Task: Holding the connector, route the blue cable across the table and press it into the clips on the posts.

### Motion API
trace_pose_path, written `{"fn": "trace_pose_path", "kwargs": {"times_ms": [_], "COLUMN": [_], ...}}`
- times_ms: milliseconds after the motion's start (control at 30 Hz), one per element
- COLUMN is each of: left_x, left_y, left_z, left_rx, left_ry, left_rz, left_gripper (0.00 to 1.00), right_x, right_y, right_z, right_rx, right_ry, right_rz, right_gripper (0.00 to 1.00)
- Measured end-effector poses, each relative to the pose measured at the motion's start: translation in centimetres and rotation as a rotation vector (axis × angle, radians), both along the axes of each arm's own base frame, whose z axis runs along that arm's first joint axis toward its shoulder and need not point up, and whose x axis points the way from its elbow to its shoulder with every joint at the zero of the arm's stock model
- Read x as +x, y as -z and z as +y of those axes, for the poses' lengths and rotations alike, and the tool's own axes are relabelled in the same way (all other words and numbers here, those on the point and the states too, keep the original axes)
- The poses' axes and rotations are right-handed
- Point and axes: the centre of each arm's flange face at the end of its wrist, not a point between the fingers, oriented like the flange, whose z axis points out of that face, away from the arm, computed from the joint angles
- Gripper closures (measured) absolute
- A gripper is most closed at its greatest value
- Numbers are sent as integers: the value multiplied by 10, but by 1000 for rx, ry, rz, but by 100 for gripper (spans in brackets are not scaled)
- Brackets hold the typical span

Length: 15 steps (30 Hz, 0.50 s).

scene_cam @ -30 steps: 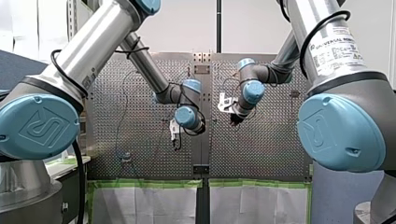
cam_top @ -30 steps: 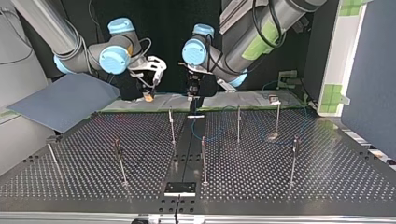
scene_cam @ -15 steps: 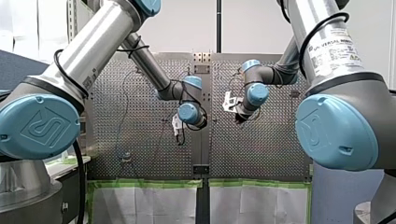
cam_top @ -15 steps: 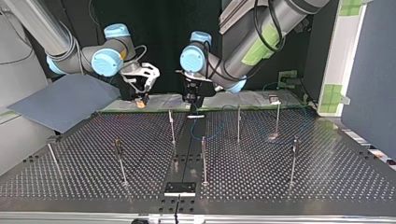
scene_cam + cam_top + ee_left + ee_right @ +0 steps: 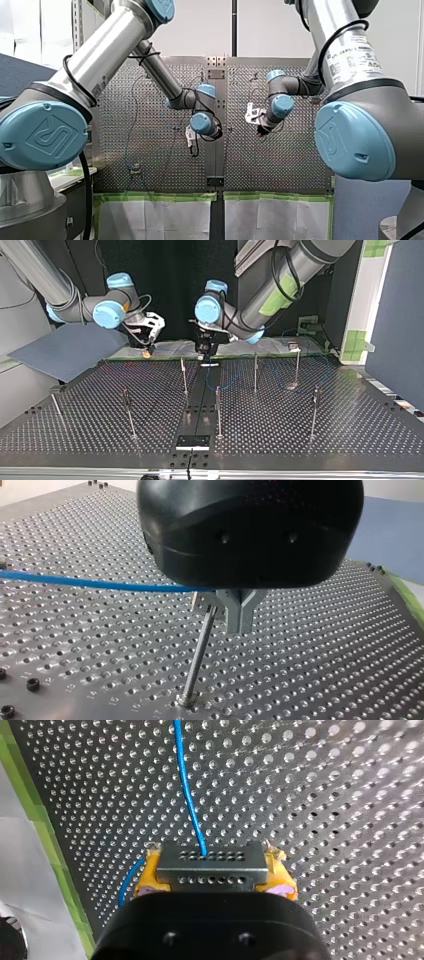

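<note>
In the right wrist view my right gripper [image 5: 215, 872] has its yellow pads [image 5: 146, 879] shut on a grey metal connector [image 5: 210, 868]. The blue cable [image 5: 186, 780] leaves the connector's face and runs ahead over the perforated table [image 5: 320, 795]. Seen from the left wrist, my left gripper [image 5: 239, 615] has its metal fingers pressed together on the blue cable [image 5: 100, 583], beside the top of a thin post [image 5: 199, 655]. In the top view my right gripper [image 5: 147, 351] hangs at the left of the far edge and my left gripper [image 5: 204, 349] near the middle.
Several thin metal posts stand on the table, among them one [image 5: 184, 375] near my left gripper, one [image 5: 218, 410] at the middle and one [image 5: 314, 410] at the top view's right. A blue-grey sheet [image 5: 65, 347] lies beyond the table's left corner. Green-taped paper [image 5: 160, 217] hangs below the front view's table edge.
My right gripper, still holding the connector, has moved toward the top view's left, away from my left gripper. My left gripper has shifted only slightly.
</note>
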Motion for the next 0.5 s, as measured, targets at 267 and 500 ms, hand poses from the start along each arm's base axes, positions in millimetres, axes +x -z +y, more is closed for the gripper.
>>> {"fn": "trace_pose_path", "kwargs": {"times_ms": [267,500], "left_x": [20,41], "left_y": [-5,13], "left_z": [0,-1], "left_rx": [-12,3], "left_ry": [8,3], "left_rz": [-13,12], "left_gripper": [100,100], "right_x": [-3,-9], "right_y": [5,1], "right_z": [-19,-39], "right_rx": [2,-9], "right_ry": [-5,0], "right_rz": [-16,-43], "right_gripper": [100,100]}}
